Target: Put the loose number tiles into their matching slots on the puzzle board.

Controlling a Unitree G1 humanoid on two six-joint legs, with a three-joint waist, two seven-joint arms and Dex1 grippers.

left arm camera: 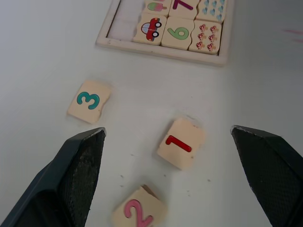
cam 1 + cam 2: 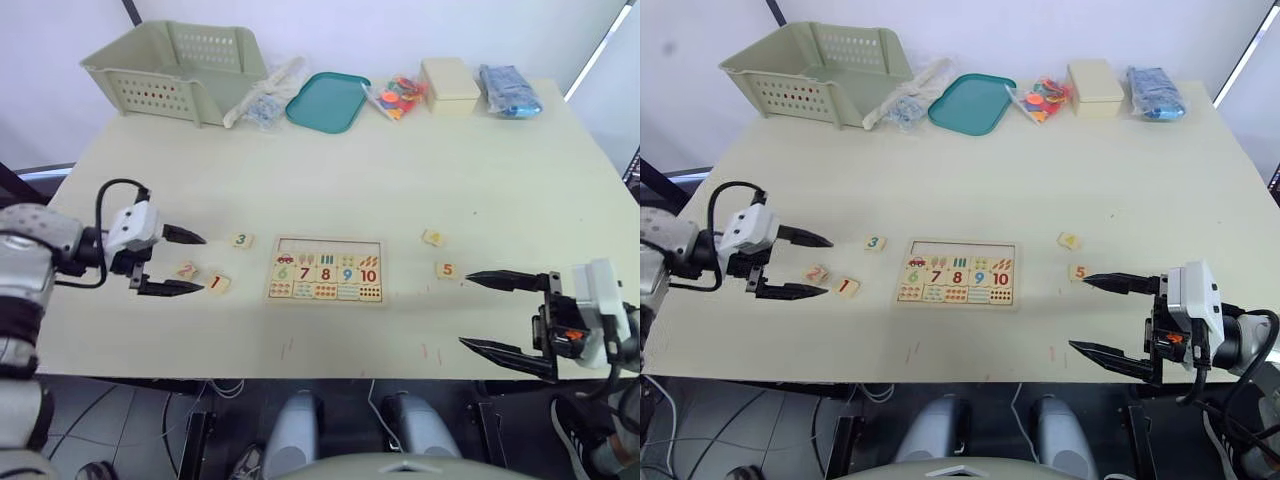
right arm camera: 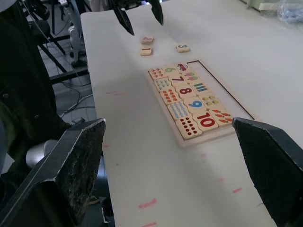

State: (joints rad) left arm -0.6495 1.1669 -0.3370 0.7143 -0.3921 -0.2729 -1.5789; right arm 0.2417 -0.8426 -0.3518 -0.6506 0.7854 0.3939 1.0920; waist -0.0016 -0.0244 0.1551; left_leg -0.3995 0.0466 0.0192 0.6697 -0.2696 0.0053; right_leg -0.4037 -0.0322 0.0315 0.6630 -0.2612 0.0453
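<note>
The puzzle board [image 2: 326, 269] lies flat at the table's middle, its top row of slots [image 2: 326, 245] bare. Tile 3 [image 2: 241, 240] lies left of the board, with tile 2 [image 2: 186, 270] and tile 1 [image 2: 217, 284] nearer the front. My left gripper [image 2: 203, 263] is open, its fingers either side of tile 2, tips near tile 1 [image 1: 180, 144]. Tile 4 [image 2: 433, 237] and tile 5 [image 2: 447, 270] lie right of the board. My right gripper [image 2: 464, 310] hangs open at the front right, one fingertip just short of tile 5.
Along the far edge stand a green basket [image 2: 175, 70], a clear bag [image 2: 265, 95], a teal tray [image 2: 328, 100], a bag of colourful pieces [image 2: 397, 97], a cream box [image 2: 450, 85] and a blue packet [image 2: 508, 90]. The table's front edge is close beneath my right gripper.
</note>
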